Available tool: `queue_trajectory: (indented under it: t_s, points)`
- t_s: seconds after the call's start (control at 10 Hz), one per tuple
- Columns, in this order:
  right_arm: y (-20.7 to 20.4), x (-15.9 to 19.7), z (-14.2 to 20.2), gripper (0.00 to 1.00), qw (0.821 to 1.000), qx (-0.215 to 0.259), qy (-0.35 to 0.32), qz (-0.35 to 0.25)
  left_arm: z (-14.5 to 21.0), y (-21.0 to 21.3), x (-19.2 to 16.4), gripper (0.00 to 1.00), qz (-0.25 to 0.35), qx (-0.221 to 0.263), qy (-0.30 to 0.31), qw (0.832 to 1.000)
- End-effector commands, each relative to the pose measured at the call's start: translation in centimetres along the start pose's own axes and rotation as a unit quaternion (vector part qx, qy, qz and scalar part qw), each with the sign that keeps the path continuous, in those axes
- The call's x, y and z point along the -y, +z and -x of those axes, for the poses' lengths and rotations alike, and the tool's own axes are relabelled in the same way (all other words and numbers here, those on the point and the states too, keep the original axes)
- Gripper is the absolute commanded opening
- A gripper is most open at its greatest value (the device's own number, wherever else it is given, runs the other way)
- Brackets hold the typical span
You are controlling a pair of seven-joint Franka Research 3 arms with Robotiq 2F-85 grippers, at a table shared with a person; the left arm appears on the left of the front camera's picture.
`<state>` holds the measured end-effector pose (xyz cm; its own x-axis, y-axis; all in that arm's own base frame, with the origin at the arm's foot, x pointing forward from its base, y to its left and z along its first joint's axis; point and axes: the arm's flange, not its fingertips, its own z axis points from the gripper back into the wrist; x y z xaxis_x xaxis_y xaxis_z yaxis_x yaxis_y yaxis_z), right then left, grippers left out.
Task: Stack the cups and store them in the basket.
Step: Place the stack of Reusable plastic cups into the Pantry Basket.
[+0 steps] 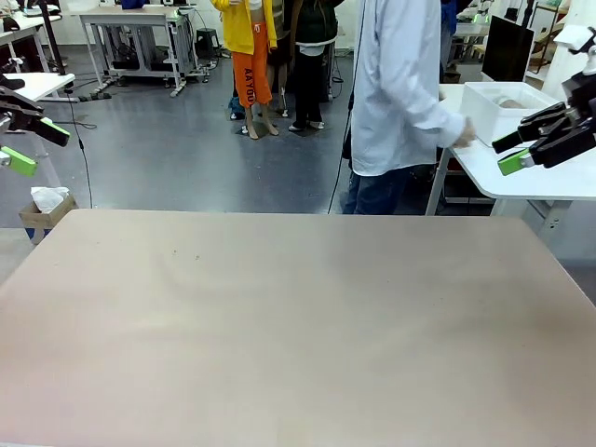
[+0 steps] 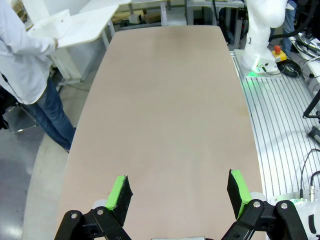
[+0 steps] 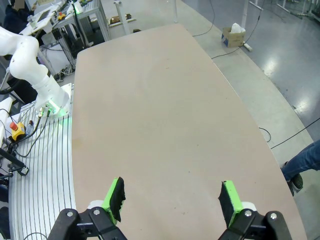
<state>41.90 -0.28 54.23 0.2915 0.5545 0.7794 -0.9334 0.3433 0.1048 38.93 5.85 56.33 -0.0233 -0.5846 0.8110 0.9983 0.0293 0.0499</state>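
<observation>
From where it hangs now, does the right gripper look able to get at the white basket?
Probably not yet: the basket sits on a separate white side table beyond the work table, where the person's hand is at it. The right gripper hangs open nearby, in front.

The white basket (image 1: pixel 498 101) sits on a white side table (image 1: pixel 559 177) beyond the main table's far right corner, with something pale brownish barely visible inside. The person's hand (image 1: pixel 463 136) touches its near wall.

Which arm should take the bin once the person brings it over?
Probably the right gripper: open, and nearest the white bin the person's hand is reaching on the side table. Left gripper hangs opposite.
</observation>
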Motion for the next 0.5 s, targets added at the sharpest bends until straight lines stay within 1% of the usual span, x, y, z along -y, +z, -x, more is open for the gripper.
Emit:
queue_trajectory:
  t_s: [0.0,0.4]
  points:
    - [0.21,0.1,-0.47,1.0,1.0,-0.002,-0.008,-0.002,-0.29,-0.15,0.18,1.0,-0.005,0.005,0.005,1.0]
    - [0.21,0.1,-0.47,1.0,1.0,-0.002,-0.008,-0.002,-0.29,-0.15,0.18,1.0,-0.005,0.005,0.005,1.0]
